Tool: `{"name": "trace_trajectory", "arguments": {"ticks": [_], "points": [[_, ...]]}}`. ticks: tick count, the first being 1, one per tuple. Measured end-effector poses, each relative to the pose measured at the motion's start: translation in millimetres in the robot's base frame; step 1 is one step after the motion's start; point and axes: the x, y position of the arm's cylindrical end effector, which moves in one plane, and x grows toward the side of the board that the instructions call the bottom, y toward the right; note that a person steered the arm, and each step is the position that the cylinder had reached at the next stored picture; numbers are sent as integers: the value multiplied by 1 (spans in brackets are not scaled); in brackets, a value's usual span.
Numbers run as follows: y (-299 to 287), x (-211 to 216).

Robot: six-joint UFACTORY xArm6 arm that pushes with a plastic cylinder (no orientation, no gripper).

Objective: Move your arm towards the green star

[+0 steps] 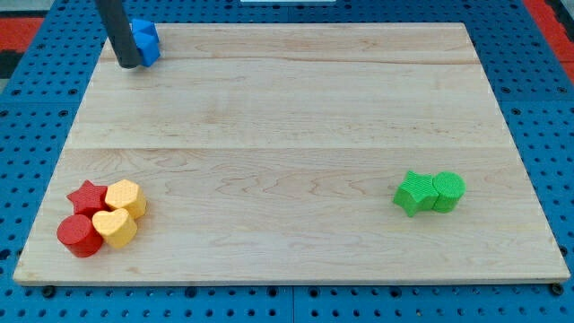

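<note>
The green star (413, 194) lies at the view's right, low on the wooden board (287, 117), touching a green cylinder (447, 191) on its right side. My tip (129, 65) is at the view's top left corner of the board, far from the green star, right beside a blue block (145, 40) that sits just to its right.
At the view's bottom left a cluster sits close together: a red star (88, 196), a yellow hexagon-like block (126, 196), a yellow heart (115, 228) and a red cylinder (79, 235). A blue perforated surface (547, 99) surrounds the board.
</note>
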Motion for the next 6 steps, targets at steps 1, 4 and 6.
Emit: {"name": "trace_trajectory", "arguments": {"ticks": [1, 4, 6], "points": [[2, -1], [168, 178], [311, 280]]}}
